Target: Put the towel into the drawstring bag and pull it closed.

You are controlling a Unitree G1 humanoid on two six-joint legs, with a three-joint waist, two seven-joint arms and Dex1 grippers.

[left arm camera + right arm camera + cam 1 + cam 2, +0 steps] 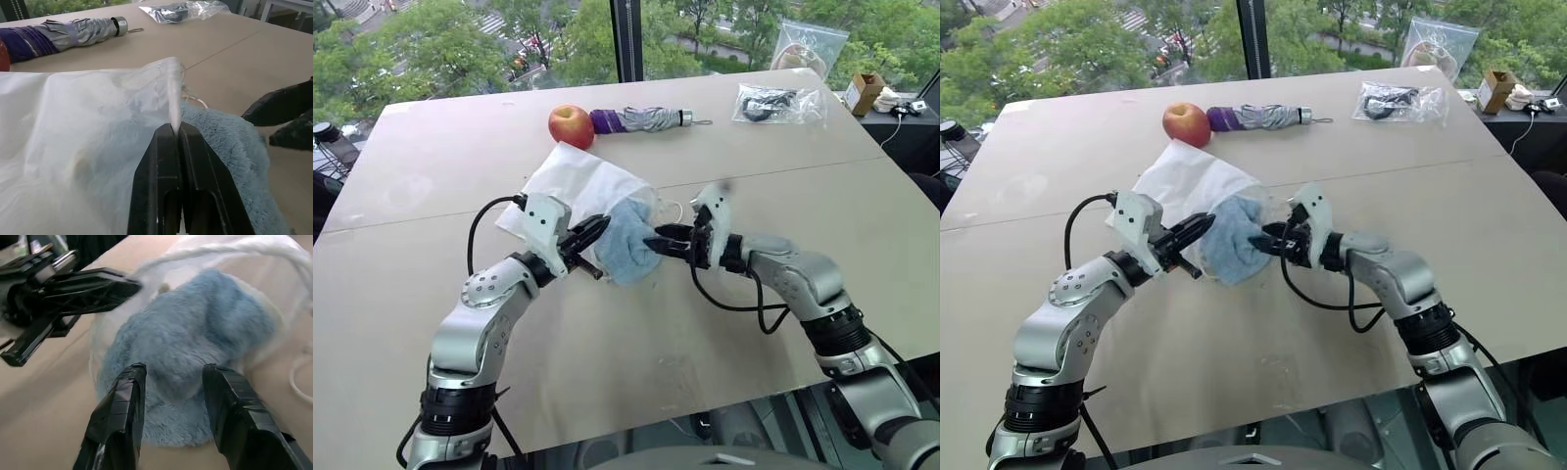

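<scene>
The white drawstring bag [582, 186] lies on the table, its mouth facing right. My left gripper [597, 232] is shut on the upper edge of that mouth [172, 88] and holds it lifted. The light-blue towel [628, 240] sits partly inside the mouth under the thin fabric, with its near end sticking out onto the table. My right gripper [173, 377] is open and points left at the towel's near end, one finger on each side of the towel and not closed on it. A thin white cord [671, 208] trails from the bag's right side.
At the table's far side lie a red apple [571, 125] and a folded purple-and-grey umbrella [641, 119]. A clear plastic packet with black cable [780, 103] sits at the back right, and a small cardboard box [865, 91] stands beyond it. The table's front edge is close to me.
</scene>
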